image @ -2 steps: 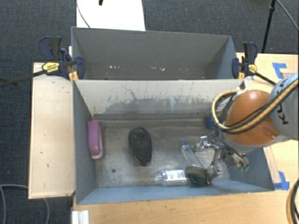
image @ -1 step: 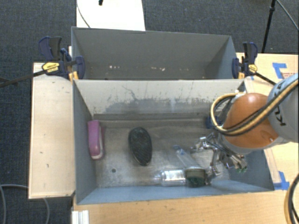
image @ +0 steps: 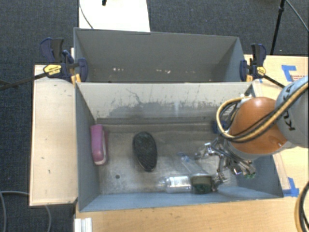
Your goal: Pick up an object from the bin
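So the tool (image: 217,164) is down inside the bin (image: 87,129), over in the front right corner, hanging off that big orange cover (image: 256,124) with the cables looped round it. Honestly I can't tell whether it's apart or together; it's just a tangle of shiny metal from this angle.

Closest thing to it is a small clear bottle (image: 177,182) lying on its side along the front wall, with a dark green end (image: 202,184) pointing right. That green end sits just below and a bit left of the tool, really near it, but I can't say whether they touch. Nothing is visibly clamped in the tool.

The rest is well apart from it: a black oval thing (image: 145,151) in the middle of the floor, and a pink block (image: 98,144) lying lengthwise against the left wall.
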Controlling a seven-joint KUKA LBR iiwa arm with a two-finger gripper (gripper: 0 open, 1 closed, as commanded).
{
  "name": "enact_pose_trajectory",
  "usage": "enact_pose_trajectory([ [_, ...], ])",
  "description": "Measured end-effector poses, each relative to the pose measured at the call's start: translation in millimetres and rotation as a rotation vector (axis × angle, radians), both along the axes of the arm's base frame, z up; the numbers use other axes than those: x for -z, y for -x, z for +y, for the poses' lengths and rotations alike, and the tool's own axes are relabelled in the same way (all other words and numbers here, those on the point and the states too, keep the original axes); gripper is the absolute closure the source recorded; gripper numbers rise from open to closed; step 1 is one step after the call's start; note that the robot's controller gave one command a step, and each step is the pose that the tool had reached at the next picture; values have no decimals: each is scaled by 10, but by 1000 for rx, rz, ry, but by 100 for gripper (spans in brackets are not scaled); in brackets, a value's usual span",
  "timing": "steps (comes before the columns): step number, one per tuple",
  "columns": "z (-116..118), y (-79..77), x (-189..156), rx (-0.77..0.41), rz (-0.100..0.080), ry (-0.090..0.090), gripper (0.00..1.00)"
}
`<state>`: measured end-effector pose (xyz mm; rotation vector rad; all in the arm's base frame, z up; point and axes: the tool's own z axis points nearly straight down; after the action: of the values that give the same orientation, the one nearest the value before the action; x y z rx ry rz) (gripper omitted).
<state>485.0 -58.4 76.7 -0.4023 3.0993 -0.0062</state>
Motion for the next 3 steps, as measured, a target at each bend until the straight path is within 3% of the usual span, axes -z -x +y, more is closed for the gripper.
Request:
enact_pose_trajectory([
  [1, 149, -19, 8, -92, 0, 7, 0],
  [2, 263, -19, 19, 59, 4, 3, 0],
  [3, 276, -9, 17, 55, 11, 2, 100],
])
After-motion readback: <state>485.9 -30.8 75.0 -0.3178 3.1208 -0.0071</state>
